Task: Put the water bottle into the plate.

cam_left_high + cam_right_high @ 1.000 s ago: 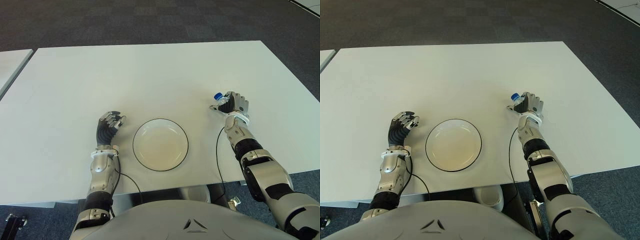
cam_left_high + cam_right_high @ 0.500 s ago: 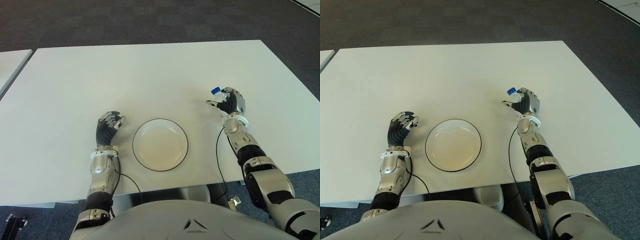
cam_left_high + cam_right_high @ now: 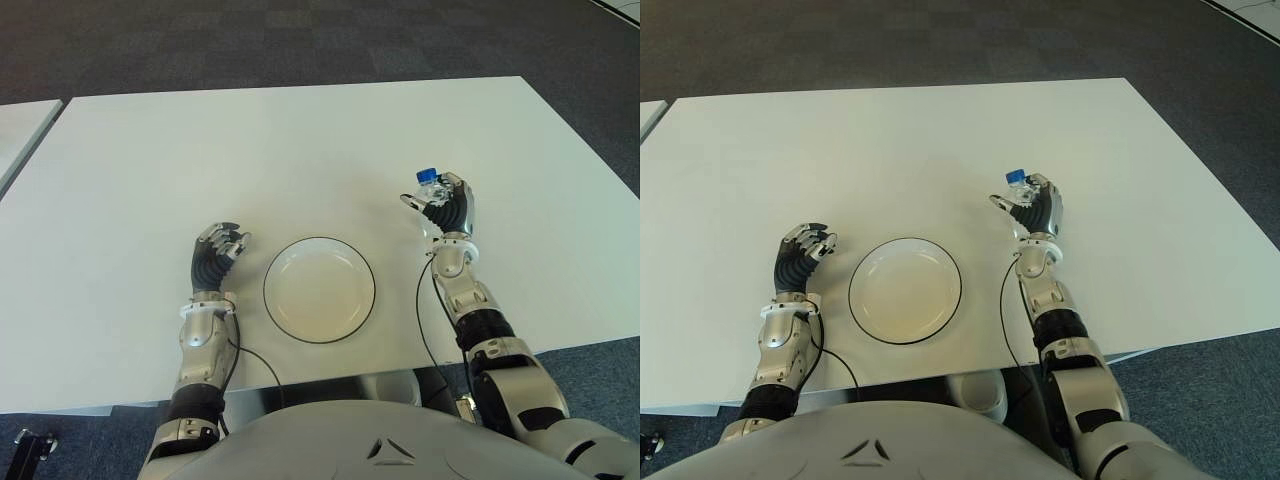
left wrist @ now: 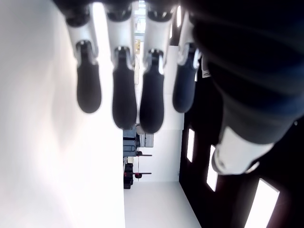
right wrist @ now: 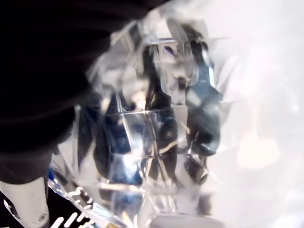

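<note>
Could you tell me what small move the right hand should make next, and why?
Probably carry the water bottle toward the robot's left, over the plate. The right hand grips it upright, right of the plate, which lies bare; the left hand shows to its left.

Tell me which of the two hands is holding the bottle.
The right hand, right of the plate, grips the water bottle; the left hand is curled and empty.

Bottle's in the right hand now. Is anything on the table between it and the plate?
Nothing visible. The right hand holds the water bottle to the right of the plate, with only bare white table between them. The plate is empty. The left hand shows beside the plate's far, left side.
</note>
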